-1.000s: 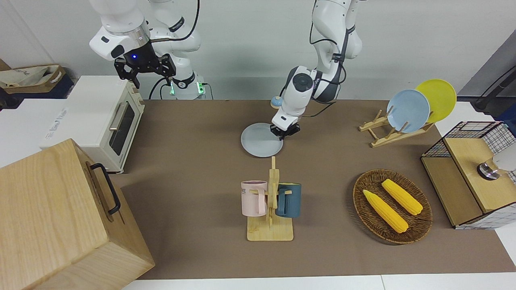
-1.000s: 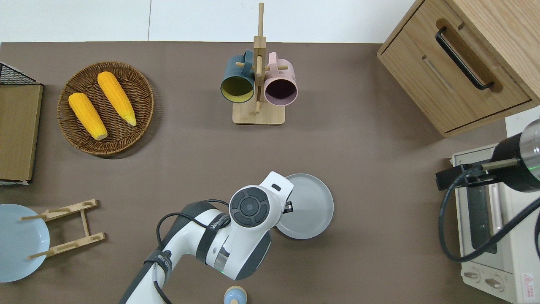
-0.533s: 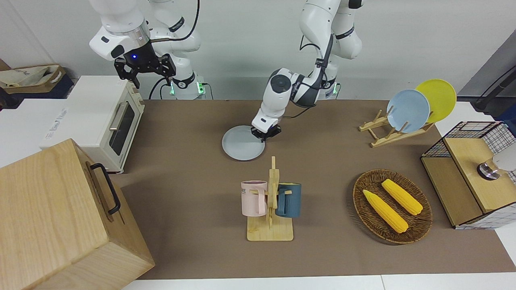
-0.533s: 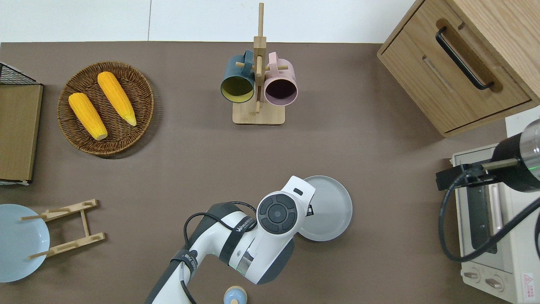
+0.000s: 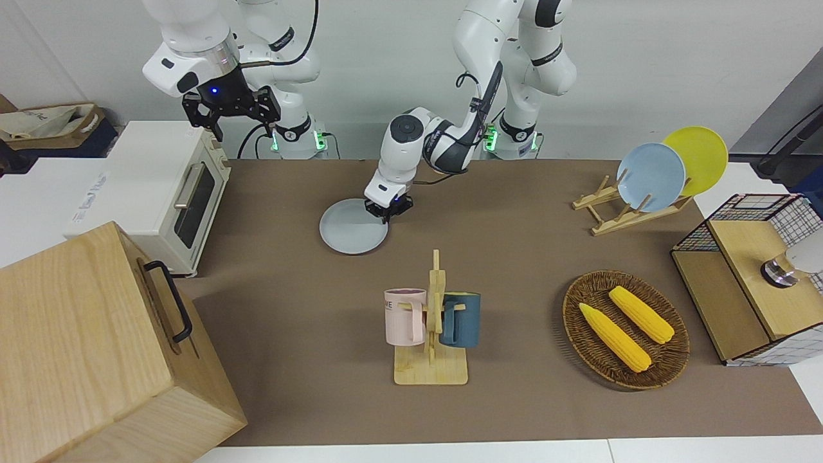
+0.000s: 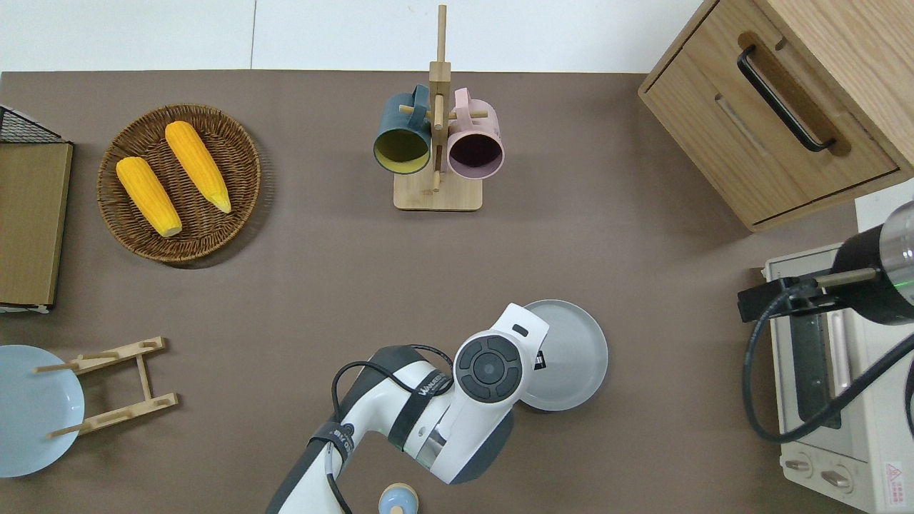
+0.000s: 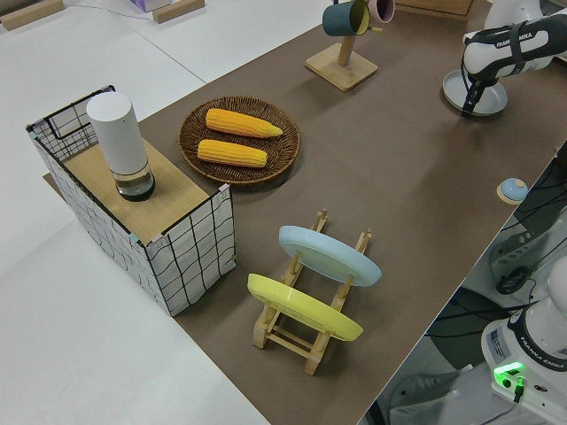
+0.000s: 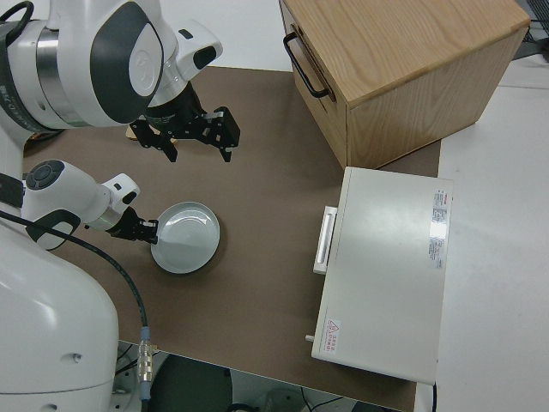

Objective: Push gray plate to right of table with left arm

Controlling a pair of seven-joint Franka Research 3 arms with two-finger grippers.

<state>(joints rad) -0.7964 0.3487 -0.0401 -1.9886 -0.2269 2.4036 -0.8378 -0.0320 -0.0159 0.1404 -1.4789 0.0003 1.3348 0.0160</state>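
- Pressing low at the plate's rim, the left gripper point(image 5: 388, 212) sat at the edge of the gray plate point(image 5: 352, 227) that faces the left arm's end of the table; its jaws were nearly shut, though whether they were starting to open could not be told.
- The gray plate lay flat on the table point(image 5: 514, 257), near the robots' edge, with the mug rack point(image 5: 432, 325) well apart and farther from the robots.
- From the jaws, the plate lay toward the right arm's end of the table, so a push along that line would likely carry it the way the task asks.
- Bare tabletop separated the plate from the white toaster oven point(image 5: 164, 186) at that end, which looked like room for more travel; the push seemed to be partly done.
- A round plate has no long axis, so an off-centre contact might let it slip aside.
- The left arm point(image 6: 428, 421) was the nearer one and was at work; the right gripper point(image 5: 230, 106) was parked.
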